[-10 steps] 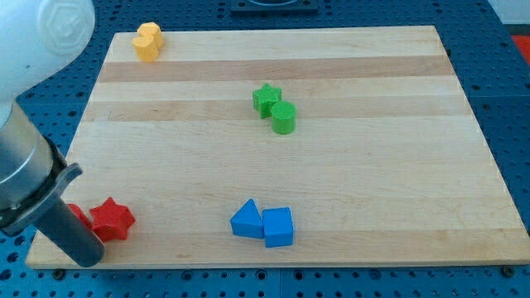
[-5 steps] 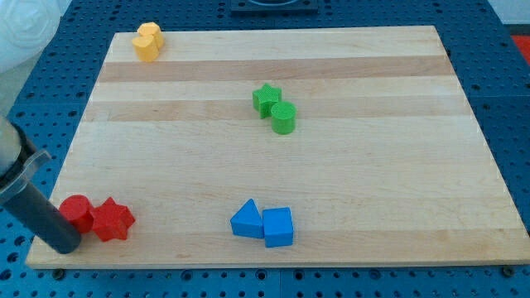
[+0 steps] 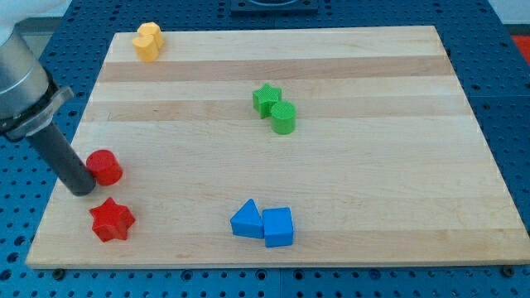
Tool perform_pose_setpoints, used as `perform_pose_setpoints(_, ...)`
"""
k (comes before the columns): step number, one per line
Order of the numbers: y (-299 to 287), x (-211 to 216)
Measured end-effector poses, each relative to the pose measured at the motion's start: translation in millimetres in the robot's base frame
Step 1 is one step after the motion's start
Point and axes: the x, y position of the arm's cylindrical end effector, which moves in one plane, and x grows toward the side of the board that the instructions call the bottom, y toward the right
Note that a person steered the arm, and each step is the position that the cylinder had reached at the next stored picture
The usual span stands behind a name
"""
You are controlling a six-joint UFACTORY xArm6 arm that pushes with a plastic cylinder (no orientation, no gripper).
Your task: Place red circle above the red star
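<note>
table (image 3: 348, 190) carries no containers. no pincer here, so can't tell any opening; my tip (image 3: 82, 189) touches red circle (image 3: 105, 167), just above red star (image 3: 112, 219), view's left.

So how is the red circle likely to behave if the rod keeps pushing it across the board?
The red circle looks like a short, flat-bottomed disc, so it should slide rather than tip or roll. It seems rigid and light, and the smooth wooden board suggests little resistance. My tip sits at its lower-left edge, so an off-centre push may send the round side slipping past the rod.
</note>
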Motion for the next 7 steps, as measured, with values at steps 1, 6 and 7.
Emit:
perform_pose_setpoints(1,0.0,-20.6)
perform_pose_setpoints(6,-0.4,-44.6)
perform_pose_setpoints(7,12.1,-44.6)
